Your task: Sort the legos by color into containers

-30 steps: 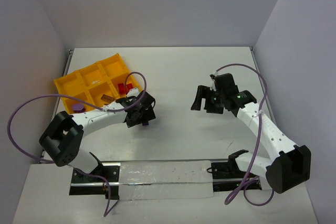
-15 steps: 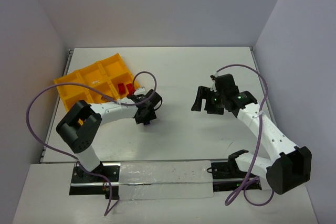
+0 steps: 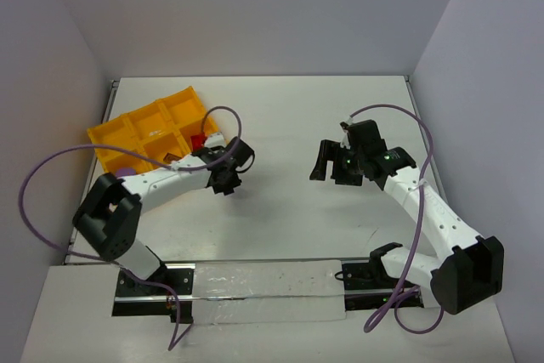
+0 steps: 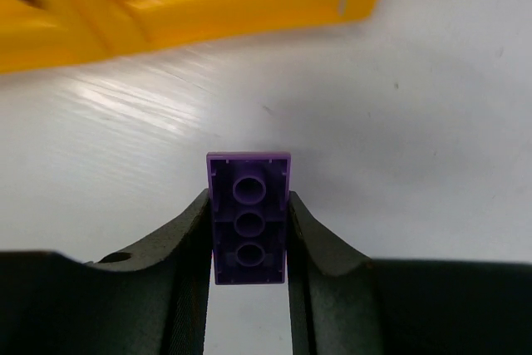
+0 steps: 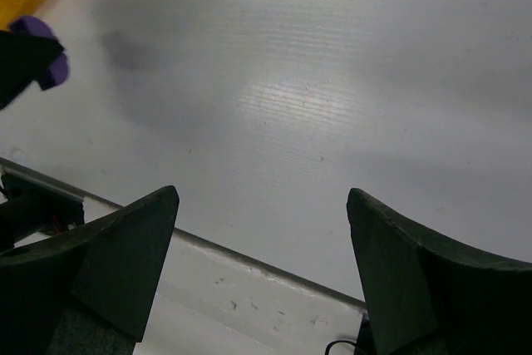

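One purple lego (image 4: 248,218) was pinched flat between the fingers of my left claw (image 3: 225,183), just off the yellow tray (image 3: 127,129) by the counter's far-left corner. Two red legos (image 3: 198,142) lay in a right-side tray cell. My right claw (image 3: 327,161) hung spread wide and held nothing, nearer the right edge.

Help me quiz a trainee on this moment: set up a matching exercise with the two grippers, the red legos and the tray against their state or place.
Things:
1. left gripper
2. right gripper
3. red legos
4. yellow tray

States or places:
A. open, holding nothing
B. at the far left of the table
C. shut on the purple lego
D. inside a cell of the tray

Pairs: 1-C, 2-A, 3-D, 4-B.
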`<state>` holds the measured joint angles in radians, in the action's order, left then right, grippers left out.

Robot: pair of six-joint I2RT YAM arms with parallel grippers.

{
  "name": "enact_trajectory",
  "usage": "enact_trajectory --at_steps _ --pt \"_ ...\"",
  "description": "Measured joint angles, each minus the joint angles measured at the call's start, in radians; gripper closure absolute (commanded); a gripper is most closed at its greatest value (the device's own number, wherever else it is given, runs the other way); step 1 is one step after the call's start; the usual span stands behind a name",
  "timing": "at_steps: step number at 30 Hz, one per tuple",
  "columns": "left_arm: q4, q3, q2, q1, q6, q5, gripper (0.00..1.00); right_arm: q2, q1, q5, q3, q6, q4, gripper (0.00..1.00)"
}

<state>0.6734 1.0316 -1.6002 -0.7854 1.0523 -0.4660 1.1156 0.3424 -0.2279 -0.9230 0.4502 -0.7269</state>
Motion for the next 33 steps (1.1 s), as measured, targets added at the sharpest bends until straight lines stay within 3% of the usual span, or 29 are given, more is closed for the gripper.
enact_trajectory --at_steps 4,13,20,23,26,28,30,32,33 --pt "0.061 -0.023 0.185 0.121 0.007 -0.027 1.0 0.003 0.0 0.0 0.0 -0.003 0.0 0.1" --pt "0.127 -0.058 0.522 0.554 -0.09 -0.053 1.0 0.015 0.0 -0.009 0.0 -0.003 0.001 0.1" --pt "0.064 -0.127 0.525 0.877 -0.225 0.013 1.0 0.015 0.0 -0.015 0.0 -0.003 0.0 0.1" --pt "0.011 -0.146 0.466 0.937 -0.262 0.048 1.0 0.014 0.0 -0.015 0.0 -0.003 0.0 0.1" --pt "-0.034 -0.158 0.41 0.951 -0.288 0.086 0.8 0.014 0.0 -0.015 0.0 -0.003 0.0 0.1" --pt "-0.066 -0.163 0.386 0.958 -0.304 0.114 0.44 0.014 0.0 -0.015 0.0 -0.003 0.0 0.1" --pt "-0.091 -0.163 0.361 0.962 -0.314 0.133 0.21 0.014 0.0 -0.014 0.0 -0.003 0.0 0.05" --pt "-0.105 -0.163 0.349 0.963 -0.323 0.148 0.07 0.014 0.0 -0.011 0.0 -0.003 0.0 0.0" --pt "-0.111 -0.163 0.344 0.964 -0.329 0.156 0.06 0.014 0.0 -0.009 0.0 -0.004 0.0 0.0"
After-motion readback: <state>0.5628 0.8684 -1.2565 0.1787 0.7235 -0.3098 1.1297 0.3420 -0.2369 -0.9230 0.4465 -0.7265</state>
